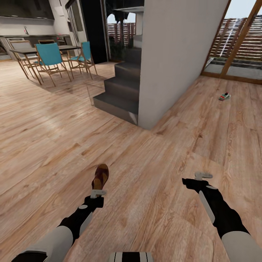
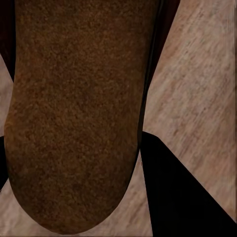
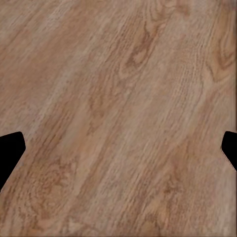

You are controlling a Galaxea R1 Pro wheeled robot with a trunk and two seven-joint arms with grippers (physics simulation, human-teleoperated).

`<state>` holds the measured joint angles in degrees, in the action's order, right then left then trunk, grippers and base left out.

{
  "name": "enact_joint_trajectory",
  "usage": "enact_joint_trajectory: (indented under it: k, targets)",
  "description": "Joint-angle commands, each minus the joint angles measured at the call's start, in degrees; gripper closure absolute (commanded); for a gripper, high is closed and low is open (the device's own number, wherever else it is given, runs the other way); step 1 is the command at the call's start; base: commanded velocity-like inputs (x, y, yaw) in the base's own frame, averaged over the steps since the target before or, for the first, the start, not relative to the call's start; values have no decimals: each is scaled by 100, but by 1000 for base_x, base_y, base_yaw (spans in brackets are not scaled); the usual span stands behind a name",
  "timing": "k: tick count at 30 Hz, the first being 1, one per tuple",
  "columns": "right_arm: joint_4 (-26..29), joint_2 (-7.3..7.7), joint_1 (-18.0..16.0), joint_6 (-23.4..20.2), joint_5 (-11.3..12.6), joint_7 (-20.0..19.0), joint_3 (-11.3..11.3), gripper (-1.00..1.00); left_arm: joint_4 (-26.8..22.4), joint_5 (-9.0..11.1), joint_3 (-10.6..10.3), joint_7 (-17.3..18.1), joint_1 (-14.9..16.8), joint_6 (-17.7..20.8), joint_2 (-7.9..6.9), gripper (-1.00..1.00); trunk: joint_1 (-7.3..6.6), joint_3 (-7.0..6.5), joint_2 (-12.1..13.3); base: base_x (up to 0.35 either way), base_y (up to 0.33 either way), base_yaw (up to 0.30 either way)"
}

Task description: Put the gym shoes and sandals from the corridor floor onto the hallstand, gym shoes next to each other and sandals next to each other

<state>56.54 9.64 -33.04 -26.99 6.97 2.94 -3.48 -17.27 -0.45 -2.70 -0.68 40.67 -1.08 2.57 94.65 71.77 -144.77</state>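
The left gripper (image 1: 98, 193) has its jaws clamped on the heel of a flat dark-brown leather-look sandal (image 1: 100, 176), probably light and stiff (edge grips suit it). The right gripper (image 1: 202, 176) hangs with jaws apart. A white green-striped gym shoe (image 1: 224, 96) lies far off on the wood-grain plank floor (image 1: 153, 174).

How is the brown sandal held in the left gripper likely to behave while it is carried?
The sandal looks flat and thin, so probably light. The left gripper grips one end, so it may droop. Its grainy underside likely resists slipping.
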Motion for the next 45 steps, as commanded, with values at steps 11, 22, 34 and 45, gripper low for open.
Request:
enact_joint_trajectory:
  k: [11, 22, 34, 45]
  targets:
    - [-807, 9, 0, 71, 63, 39, -1, -100, 24, -10, 14, -2, 3, -13, -4, 100, -29, -243, 14, 0, 0, -17]
    - [-1223, 37, 0, 606, 59, 64, -4, -100, 86, -23, 16, -2, 3, -14, -9, 100, -29, -243, 14, 29, -93, -1]
    - [-1252, 32, 0, 625, 59, 159, 5, -100, 95, -21, 15, -2, 3, -20, -9, 100, -29, -243, 14, 148, -299, -62]
    - [-1259, 32, 0, 625, 59, 163, 5, -100, 101, -8, 6, -2, 3, -15, -2, 100, -52, -442, 26, 18, -34, -47]
